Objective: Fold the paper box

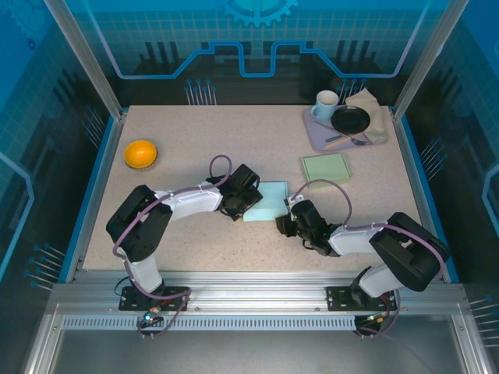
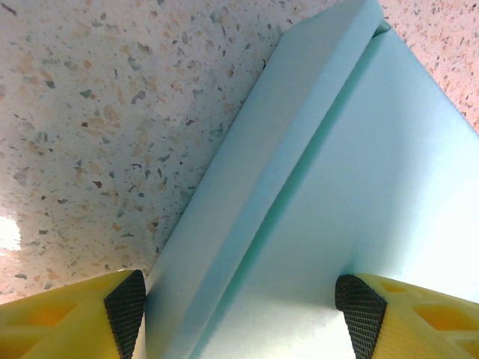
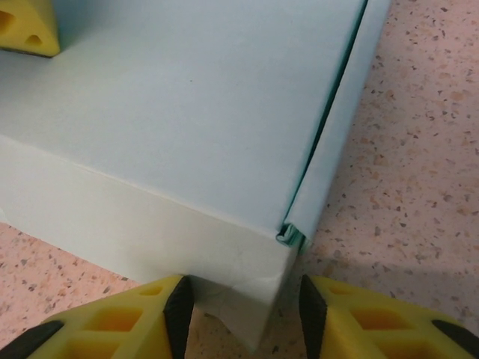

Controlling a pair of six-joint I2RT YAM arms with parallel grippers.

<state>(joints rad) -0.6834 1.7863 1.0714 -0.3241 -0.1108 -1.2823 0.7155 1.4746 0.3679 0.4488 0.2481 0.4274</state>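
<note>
Counting one pale blue-green paper box [image 1: 265, 201], and it is lying closed around the middle of the table [image 1: 195, 132].

Two grippers are working at it. The left gripper [image 2: 243, 310] is sitting at the box's left edge with its jaws standing wide. One fingertip [image 2: 123, 307] is resting outside the side wall and the other is on the lid.

The right gripper [image 3: 243, 310] is crouching at the box's near-right corner. Its jaws are standing at a middling gap around that corner. One pad [image 3: 179, 310] is against the wall, and the other is sitting just clear of it.

Right of the box and farther back, I am seeing one flat green square [image 1: 326, 167]. Beyond that, one tray [image 1: 320, 132] is carrying one mug [image 1: 327, 101] and one black dish [image 1: 351, 119], with one cloth [image 1: 374, 109] alongside.

Well left of the box, one orange bowl [image 1: 141, 153] is sitting.
</note>
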